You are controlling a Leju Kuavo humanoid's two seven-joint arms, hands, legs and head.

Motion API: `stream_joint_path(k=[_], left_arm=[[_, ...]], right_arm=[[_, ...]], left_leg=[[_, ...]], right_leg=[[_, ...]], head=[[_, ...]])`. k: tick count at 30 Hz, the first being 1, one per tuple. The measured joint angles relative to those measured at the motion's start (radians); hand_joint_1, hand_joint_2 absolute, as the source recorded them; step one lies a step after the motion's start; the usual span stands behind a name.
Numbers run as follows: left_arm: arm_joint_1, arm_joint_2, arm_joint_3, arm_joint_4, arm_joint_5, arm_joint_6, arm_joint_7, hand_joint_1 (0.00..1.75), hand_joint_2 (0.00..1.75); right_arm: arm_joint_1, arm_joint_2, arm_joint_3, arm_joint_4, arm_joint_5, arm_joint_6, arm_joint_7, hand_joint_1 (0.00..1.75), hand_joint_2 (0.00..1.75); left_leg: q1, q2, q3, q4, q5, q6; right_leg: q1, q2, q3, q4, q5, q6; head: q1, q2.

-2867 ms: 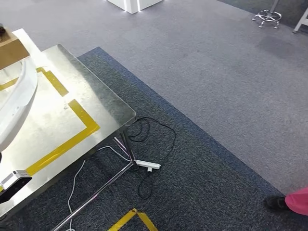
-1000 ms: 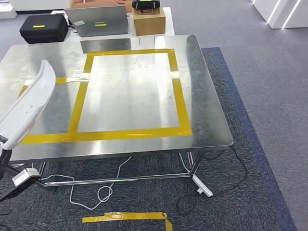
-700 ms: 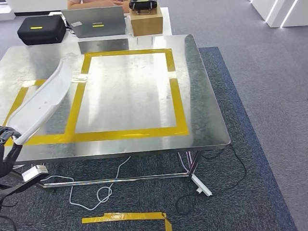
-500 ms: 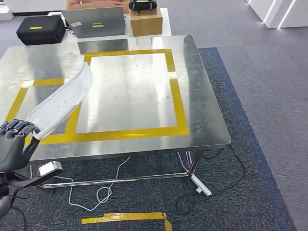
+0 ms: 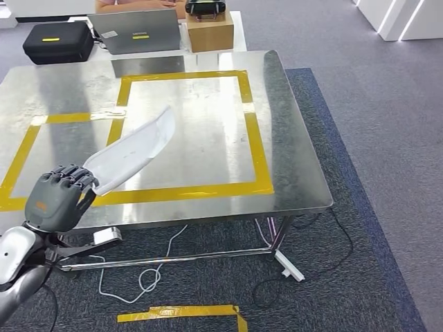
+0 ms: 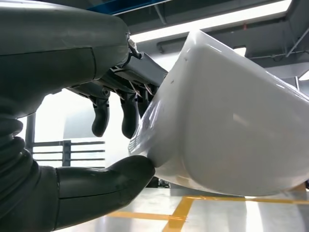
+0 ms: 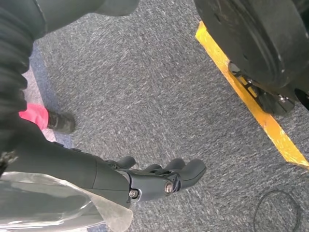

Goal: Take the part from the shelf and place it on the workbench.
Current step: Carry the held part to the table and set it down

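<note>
The part (image 5: 133, 149) is a long, curved white plastic shell. My left hand (image 5: 57, 197) grips its near end and holds it slanted above the front left of the steel workbench (image 5: 295, 138), its far tip over the yellow tape frame (image 5: 258, 149). In the left wrist view my thumb (image 6: 109, 181) presses under the part (image 6: 233, 121) and the darker fingers (image 6: 123, 113) curl over its edge. My right hand (image 7: 156, 181) hangs over the grey carpet with fingers stretched out and nothing in it.
At the bench's far edge stand a black case (image 5: 57, 41), a laptop (image 5: 138, 31) and a cardboard box (image 5: 212, 31), with a person seated behind. Cables and a power strip (image 5: 290, 266) lie under the bench. Yellow floor tape (image 5: 177, 312) lies in front. A person's shoe (image 7: 60, 122) is near my right side.
The camera swung from the bench corner to face the bench. Over the last second my left hand has moved further into view and carried the part rightward, over the yellow frame.
</note>
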Motion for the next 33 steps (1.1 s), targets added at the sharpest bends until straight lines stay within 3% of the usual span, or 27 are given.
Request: stream_joint_path(k=[7, 15, 33], left_arm=[[-0.039, -0.034, -0.064, 0.059, 0.018, -0.072, 0.050, 1.17, 1.75], [-0.068, -0.081, -0.102, 0.236, 0.001, -0.107, 0.146, 1.17, 1.75], [0.016, -0.018, 0.072, 0.346, -0.068, -0.116, 0.245, 1.17, 1.75]], right_arm=[[0.009, 0.002, -0.028, 0.003, 0.013, 0.021, 0.010, 0.00, 1.75], [0.047, 0.008, -0.049, 0.014, -0.023, 0.013, 0.021, 0.00, 1.75], [0.067, 0.008, -0.034, -0.015, -0.086, -0.083, 0.038, 0.00, 1.75]], left_leg=[[0.000, 0.000, 0.000, 0.000, 0.000, 0.001], [0.000, 0.002, 0.000, 0.000, -0.001, 0.001], [0.000, 0.003, 0.000, 0.000, -0.001, 0.001]], right_leg=[[0.000, 0.000, 0.000, 0.000, 0.000, 0.000], [0.000, 0.001, 0.000, 0.000, 0.000, 0.000], [0.001, 0.002, 0.000, 0.000, 0.000, 0.000]], head=[[0.000, 0.000], [0.000, 0.000], [0.000, 0.000]])
